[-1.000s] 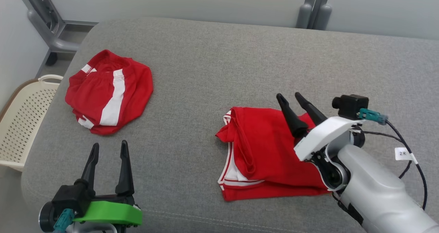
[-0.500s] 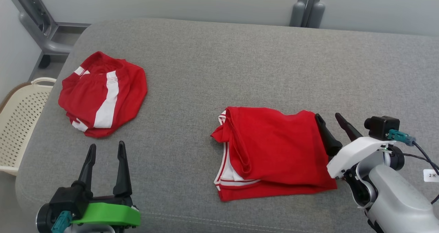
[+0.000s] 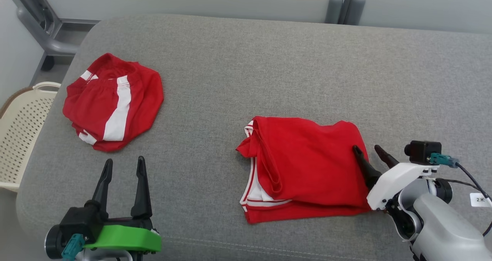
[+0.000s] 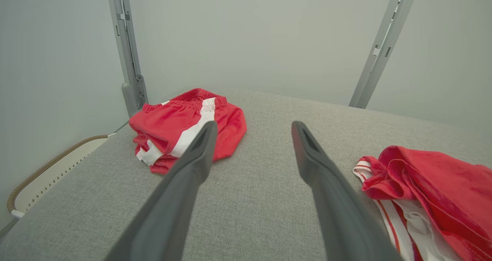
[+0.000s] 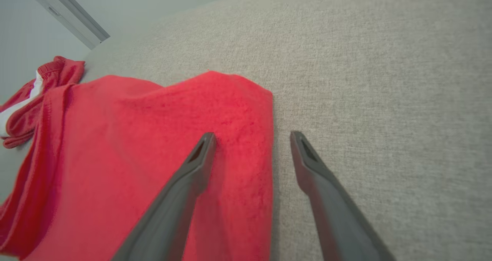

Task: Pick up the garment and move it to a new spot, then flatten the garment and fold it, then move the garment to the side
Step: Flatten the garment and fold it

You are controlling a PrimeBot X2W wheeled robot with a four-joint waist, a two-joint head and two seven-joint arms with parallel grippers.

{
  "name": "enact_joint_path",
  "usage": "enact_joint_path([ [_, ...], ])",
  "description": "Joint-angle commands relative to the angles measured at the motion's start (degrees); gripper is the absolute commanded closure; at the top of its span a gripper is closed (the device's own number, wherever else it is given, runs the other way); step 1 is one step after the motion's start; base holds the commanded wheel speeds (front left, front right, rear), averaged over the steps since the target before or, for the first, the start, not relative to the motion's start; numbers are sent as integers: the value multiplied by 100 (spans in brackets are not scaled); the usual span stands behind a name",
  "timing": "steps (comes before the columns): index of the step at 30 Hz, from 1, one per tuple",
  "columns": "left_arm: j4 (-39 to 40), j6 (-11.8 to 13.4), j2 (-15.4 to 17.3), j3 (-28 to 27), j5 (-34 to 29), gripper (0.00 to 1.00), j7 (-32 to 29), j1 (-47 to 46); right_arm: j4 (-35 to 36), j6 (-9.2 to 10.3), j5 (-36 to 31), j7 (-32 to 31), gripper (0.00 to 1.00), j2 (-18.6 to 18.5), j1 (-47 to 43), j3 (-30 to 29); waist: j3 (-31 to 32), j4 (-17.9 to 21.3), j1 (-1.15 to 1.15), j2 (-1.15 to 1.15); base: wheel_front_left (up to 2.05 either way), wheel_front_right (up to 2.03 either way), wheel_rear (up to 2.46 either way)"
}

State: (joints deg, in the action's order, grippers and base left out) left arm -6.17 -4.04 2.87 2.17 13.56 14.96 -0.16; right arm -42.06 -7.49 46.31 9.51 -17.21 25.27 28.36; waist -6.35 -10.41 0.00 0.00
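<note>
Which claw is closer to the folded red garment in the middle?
Right. The right gripper sits at the right edge of the folded garment, one finger over it; the left gripper is well to its left.

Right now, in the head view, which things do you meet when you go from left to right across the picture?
basket → crumpled red and white shorts → folded red garment → right gripper

Open left hand [image 4: 254, 125] over a grey surface [image 4: 261, 199]
Its two dark fingers [image 4: 184, 184] stand wide apart. Red shorts with a white stripe [image 4: 180, 128] lie past one finger, and a red garment [image 4: 434, 184] lies beside the other.
</note>
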Motion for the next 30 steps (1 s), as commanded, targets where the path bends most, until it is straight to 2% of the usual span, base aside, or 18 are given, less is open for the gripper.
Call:
enact_joint_path([
  [1, -11, 0, 5, -2, 36, 0, 19, -87, 49, 0, 58, 168, 0, -37, 78, 15, -12, -36, 0, 0, 0, 0, 0],
  [9, -49, -18, 5, 0, 34, 0, 20, -73, 439, 0, -172, 547, 0, -27, -24, 260, 36, -114, 0, 0, 0, 0, 0],
  [10, -51, -17, 5, 6, 38, 0, 19, -75, 443, 0, -207, 555, 7, -15, -27, 291, 43, -127, 0, 0, 0, 0, 0],
  [11, -50, -15, 5, 12, 42, 0, 19, -76, 457, 0, -223, 568, 38, 24, -39, 321, 49, -141, 0, 0, 0, 0, 0],
  [12, -47, -15, 5, 16, 37, 0, 20, -73, 487, 0, -245, 574, 60, 62, -43, 349, 56, -154, 0, 0, 0, 0, 0],
  [13, -41, -14, 5, 19, 35, 0, 19, -67, 504, 0, -291, 579, 76, 76, -41, 367, 61, -166, 0, 0, 0, 0, 0],
  [15, -32, -12, 5, 15, 33, 0, 20, -46, 563, 0, -389, 575, 95, 116, -40, 406, 67, -186, 0, 0, 0, 0, 0],
  [16, -29, -11, 5, 11, 32, 0, 19, -37, 595, 0, -457, 576, 100, 135, -40, 394, 68, -195, 0, 0, 0, 0, 0],
  [20, -30, -14, 5, 27, 33, 0, 19, -31, 649, 0, -849, 578, 100, 235, -72, 437, 67, -243, 0, 0, 0, 0, 0],
  [30, -38, -24, 5, 69, 44, 0, 19, -115, 198, 0, -1431, 580, 100, 495, 42, 546, 9, -476, 0, 0, 0, 0, 0],
])
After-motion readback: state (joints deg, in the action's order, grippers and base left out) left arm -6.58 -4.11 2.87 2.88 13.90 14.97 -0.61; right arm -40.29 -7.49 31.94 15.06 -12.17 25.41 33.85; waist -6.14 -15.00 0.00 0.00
